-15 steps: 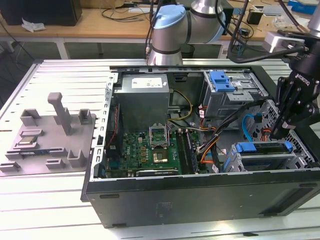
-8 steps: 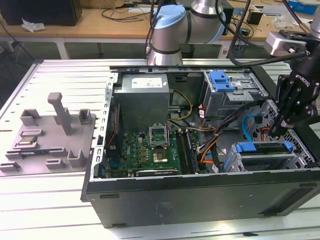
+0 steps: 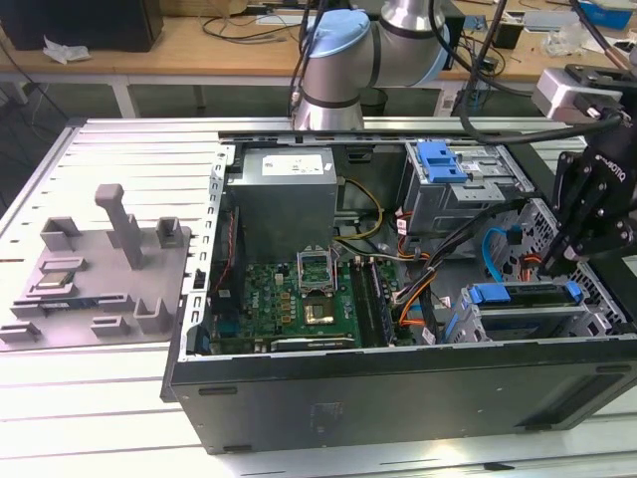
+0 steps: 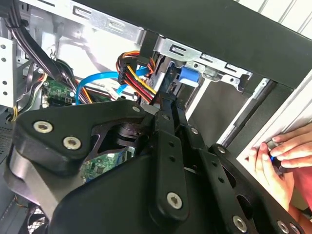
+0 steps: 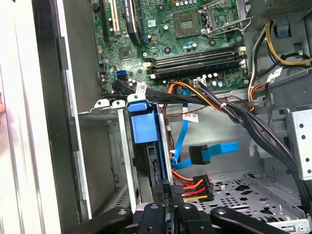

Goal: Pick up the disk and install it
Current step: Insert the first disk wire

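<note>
The disk (image 3: 525, 295) lies in the lower drive cage at the exterior view's right of the open computer case (image 3: 398, 388), its blue carrier frame along its upper edge. In the first wrist view the disk (image 5: 145, 123) stands edge-on in the metal bay, blue handle end towards the motherboard. My gripper (image 3: 554, 267) hangs just over the disk's right end. In both wrist views its fingers are nearly closed, tips (image 5: 166, 187) at the disk's near end. The second wrist view shows the gripper (image 4: 168, 105) pointing at the blue carrier (image 4: 188, 78).
A grey fixture tray (image 3: 100, 269) with upright posts sits left of the case. Cable bundles (image 5: 219, 105) and a blue data cable (image 5: 214, 151) cross beside the bay. A second blue carrier (image 3: 443, 159) sits in the upper cage. A person's hands hold a small object beside the case.
</note>
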You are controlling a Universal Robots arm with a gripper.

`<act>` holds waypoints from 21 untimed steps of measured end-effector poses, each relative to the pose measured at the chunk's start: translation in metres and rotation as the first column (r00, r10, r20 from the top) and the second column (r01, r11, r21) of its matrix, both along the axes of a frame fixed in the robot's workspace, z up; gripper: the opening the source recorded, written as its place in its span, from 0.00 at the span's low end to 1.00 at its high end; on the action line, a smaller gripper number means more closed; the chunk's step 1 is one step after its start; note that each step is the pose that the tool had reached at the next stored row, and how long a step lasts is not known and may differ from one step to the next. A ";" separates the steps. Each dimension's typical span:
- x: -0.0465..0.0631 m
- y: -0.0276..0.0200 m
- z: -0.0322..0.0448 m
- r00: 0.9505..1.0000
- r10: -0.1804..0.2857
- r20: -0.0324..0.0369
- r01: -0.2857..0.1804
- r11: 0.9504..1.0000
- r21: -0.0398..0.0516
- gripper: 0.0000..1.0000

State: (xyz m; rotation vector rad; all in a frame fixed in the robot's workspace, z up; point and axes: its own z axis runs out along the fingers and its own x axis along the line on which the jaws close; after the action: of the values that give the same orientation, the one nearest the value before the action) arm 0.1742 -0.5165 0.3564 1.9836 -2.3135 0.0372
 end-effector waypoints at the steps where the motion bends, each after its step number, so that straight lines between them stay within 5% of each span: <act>1: 0.000 -0.0012 0.0001 1.000 0.002 0.001 -0.002 1.000 0.003 0.16; 7: -0.002 -0.0085 0.0004 1.000 0.013 0.004 -0.014 1.000 0.017 0.16; 21: -0.003 -0.0087 0.0003 0.998 0.067 0.011 -0.067 0.997 0.023 0.16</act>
State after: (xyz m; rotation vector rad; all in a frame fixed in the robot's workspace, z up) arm 0.1714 -0.5251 0.3567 2.0768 -2.2630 0.0244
